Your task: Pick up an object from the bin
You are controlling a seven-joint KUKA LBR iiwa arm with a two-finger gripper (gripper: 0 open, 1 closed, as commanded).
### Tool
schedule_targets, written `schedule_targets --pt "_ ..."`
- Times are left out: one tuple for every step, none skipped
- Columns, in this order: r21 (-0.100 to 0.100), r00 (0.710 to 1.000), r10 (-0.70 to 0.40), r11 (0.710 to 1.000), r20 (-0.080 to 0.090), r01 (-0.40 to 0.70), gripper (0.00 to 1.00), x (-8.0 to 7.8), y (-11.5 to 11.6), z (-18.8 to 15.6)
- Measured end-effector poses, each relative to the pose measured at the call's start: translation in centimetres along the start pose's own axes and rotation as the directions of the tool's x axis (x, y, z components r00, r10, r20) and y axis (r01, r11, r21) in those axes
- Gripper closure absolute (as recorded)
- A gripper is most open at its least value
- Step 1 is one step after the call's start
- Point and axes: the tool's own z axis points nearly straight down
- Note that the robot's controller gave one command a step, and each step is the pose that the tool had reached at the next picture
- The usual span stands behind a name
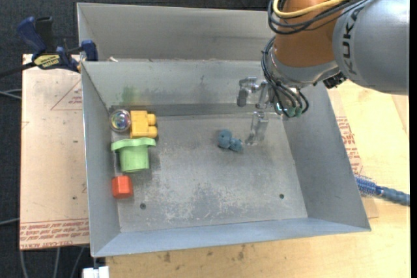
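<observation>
Orange-capped, my wrist (306, 6) holds my gripper (255, 133) low beside a small blue lump (228, 141), probably my pick; jaws' spread I cannot tell.

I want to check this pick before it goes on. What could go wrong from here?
1. The gripper is low in the bin, just to the right of the small blue thing and not over it. A grasp from there may miss it or push it away.
2. The blue thing lies flat and low on the bin floor, so going deep enough to catch it may scrape the metal.
</observation>
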Motion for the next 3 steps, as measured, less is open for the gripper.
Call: schedule_targets --pt "0.002 0.899 -0.437 0.899 0.004 0.437 0.0 -1.4 -0.2 11.6" --pt "0.003 0.9 -0.437 0.9 0.008 0.437 1.0 -1.5 -0.2 11.4" --pt "0.008 0.894 -0.447 0.895 0.017 0.447 1.0 -0.8 0.9 -3.6"
